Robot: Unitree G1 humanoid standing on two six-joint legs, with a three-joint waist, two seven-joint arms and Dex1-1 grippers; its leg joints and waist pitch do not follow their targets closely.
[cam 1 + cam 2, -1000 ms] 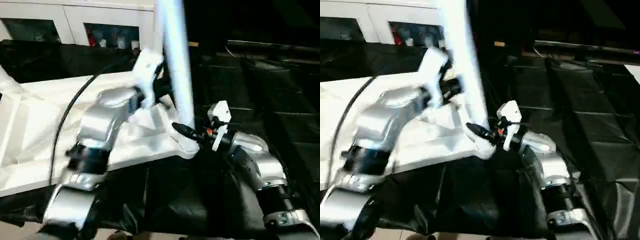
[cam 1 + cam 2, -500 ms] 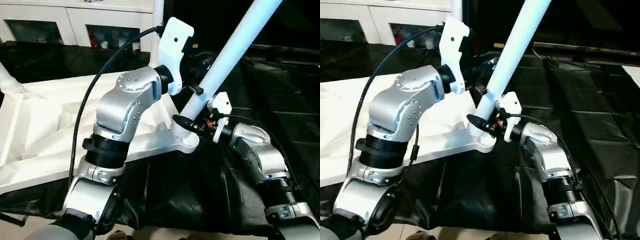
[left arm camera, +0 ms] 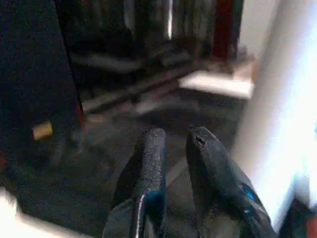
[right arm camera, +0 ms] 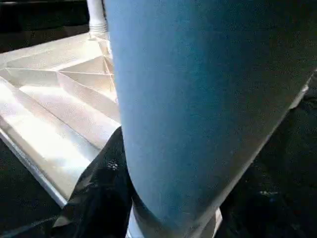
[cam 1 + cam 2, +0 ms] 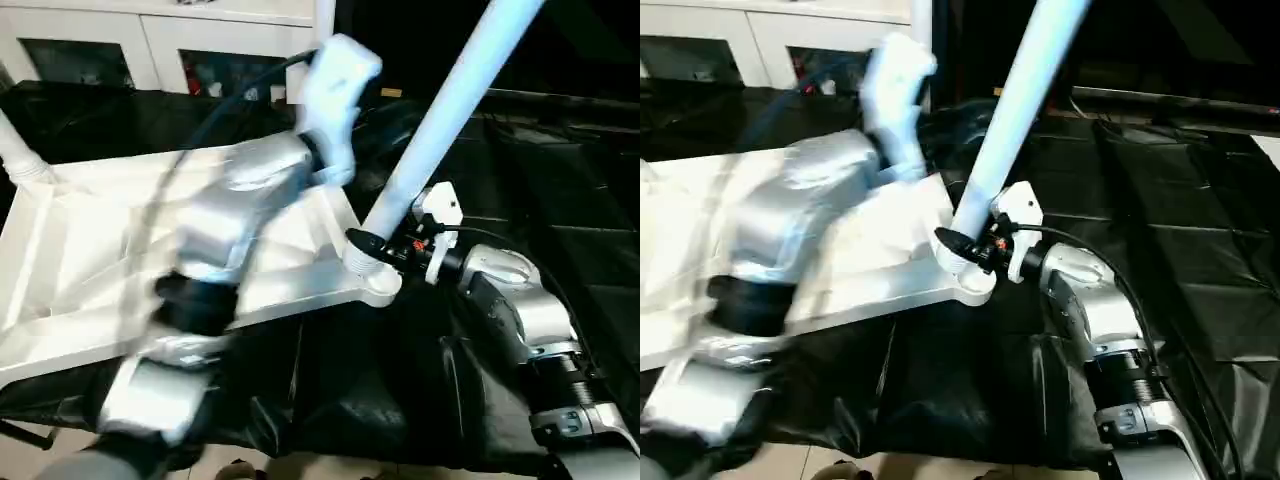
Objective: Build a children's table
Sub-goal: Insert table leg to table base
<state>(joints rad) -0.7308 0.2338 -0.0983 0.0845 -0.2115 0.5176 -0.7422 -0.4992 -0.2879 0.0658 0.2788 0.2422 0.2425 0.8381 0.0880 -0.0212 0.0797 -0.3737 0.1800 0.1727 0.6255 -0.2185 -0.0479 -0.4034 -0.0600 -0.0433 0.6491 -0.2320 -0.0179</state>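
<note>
My right claw (image 5: 372,244) grips the leg (image 5: 440,125) low down, its end at the table top's (image 5: 70,240) corner hole. My left claw (image 3: 174,148) is nearly closed, empty. I should straighten the leg (it leans) before pushing.

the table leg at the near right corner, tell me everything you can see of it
The leg is a long, smooth white tube, plastic by the look of it, tinted bluish in this light. It leans up and away to the right from the round corner socket of the upside-down tabletop, where its flared lower end sits. The right gripper is at that base with a black finger against it. The left gripper, fingers close together, sits beside the tube without gripping it.
</note>
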